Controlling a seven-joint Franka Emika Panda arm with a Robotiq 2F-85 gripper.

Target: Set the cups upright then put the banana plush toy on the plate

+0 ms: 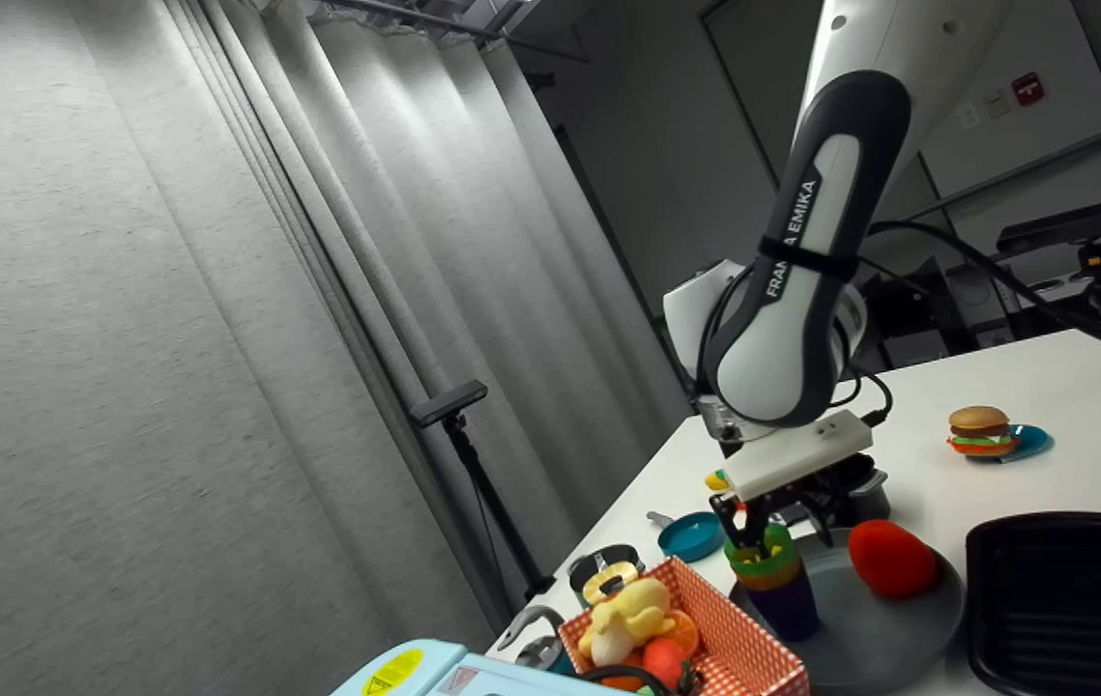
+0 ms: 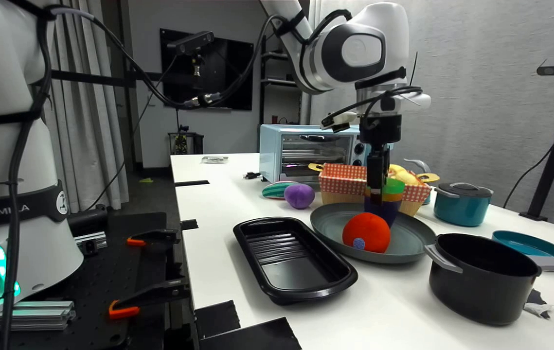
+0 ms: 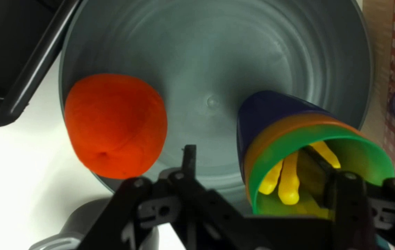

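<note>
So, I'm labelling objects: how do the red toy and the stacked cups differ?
The red toy is mostly one colour; the stacked cups show green, orange and dark blue. The toy is rounded and closed, the cups open-topped with yellow pieces inside. The cups rise higher than the toy. Both are on the grey plate.

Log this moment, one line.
gripper: open, one finger inside green cup, one outside; cups: stacked on grey plate; red toy: same plate, apart from cups
</note>
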